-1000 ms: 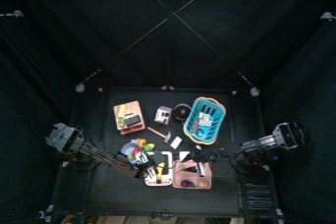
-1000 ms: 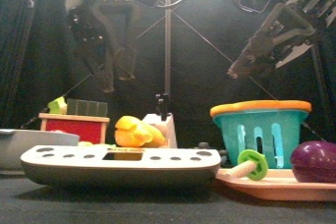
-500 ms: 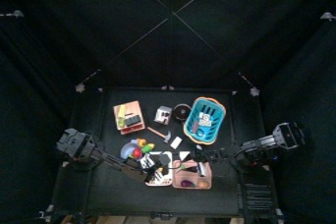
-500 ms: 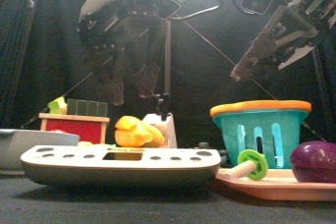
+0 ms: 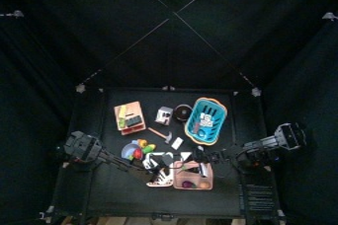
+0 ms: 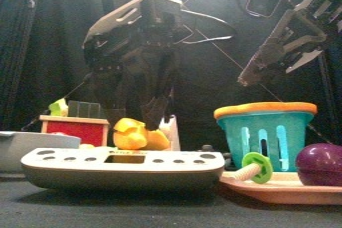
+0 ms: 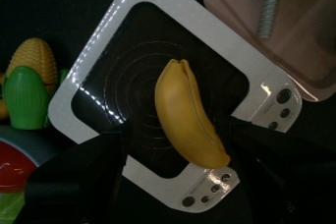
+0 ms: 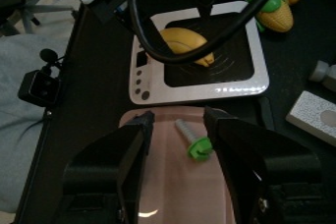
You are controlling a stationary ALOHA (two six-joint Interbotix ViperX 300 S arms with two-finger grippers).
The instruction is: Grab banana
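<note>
Left wrist view — banana (image 7: 190, 110) on white scale (image 7: 147, 31), corn cob (image 7: 34, 63) — perhaps — beside.

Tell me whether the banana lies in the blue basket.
No, the banana lies on the white scale's dark plate, with no basket around it.

The scene is dim overall, the black curtains (image 5: 169, 32) and black table (image 5: 106, 185) swallowing most of the light, so in the top view the things form one small lit patch amid darkness. Light falls from above: in the left wrist view the banana (image 7: 188, 112) is evenly bright, and a glare streak runs along the rim of the white scale (image 7: 82, 90) under it. In the front view the left arm (image 6: 134, 57) is blurred, while the teal basket (image 6: 266, 127) stands sharp.
</note>
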